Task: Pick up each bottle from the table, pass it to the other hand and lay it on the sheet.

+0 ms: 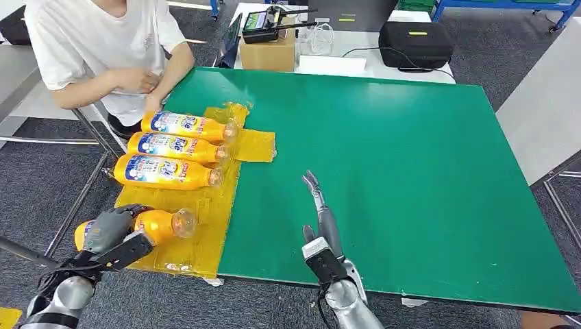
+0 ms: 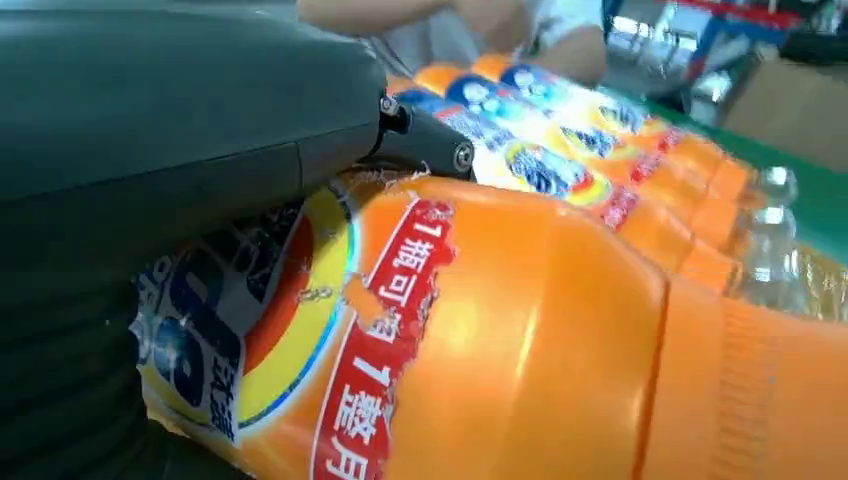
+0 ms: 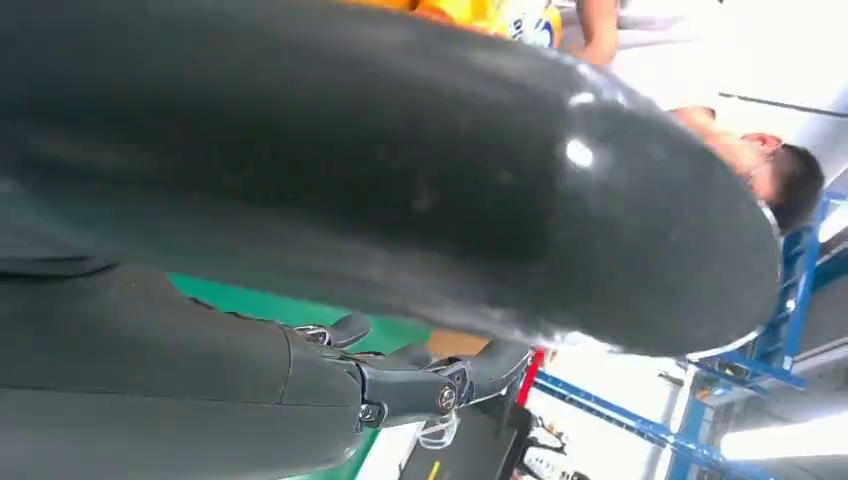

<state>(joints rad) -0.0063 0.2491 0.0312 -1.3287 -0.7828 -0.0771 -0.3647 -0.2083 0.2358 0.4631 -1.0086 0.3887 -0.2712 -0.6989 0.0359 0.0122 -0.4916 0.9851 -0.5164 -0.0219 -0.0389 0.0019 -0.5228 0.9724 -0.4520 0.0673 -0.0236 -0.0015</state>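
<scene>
In the head view we see our left hand (image 1: 109, 229) at the lower left of the frame, its grey fingers wrapped over the body of an orange plastic bottle with a blue-and-white label and a clear cap (image 1: 161, 225). That bottle is held on its side above the translucent yellow sheet (image 1: 205, 236), cap pointing right. In the left wrist view the same bottle (image 2: 520, 340) sits right against our hand (image 2: 150, 150), label and red strip of print close up.

Above it in the head view, three more orange bottles of the same kind (image 1: 171, 146) lie side by side on the sheet, caps to the right, near the table's left edge.

Our right hand (image 1: 320, 219) is at lower centre, over the bare green tabletop (image 1: 411, 171), fingers stretched out straight and holding nothing. The right wrist view shows that hand (image 3: 380, 230) as a dark mass.

At the upper left a person in a white T-shirt (image 1: 103, 48) sits at the table's corner, hands near the topmost bottle.
</scene>
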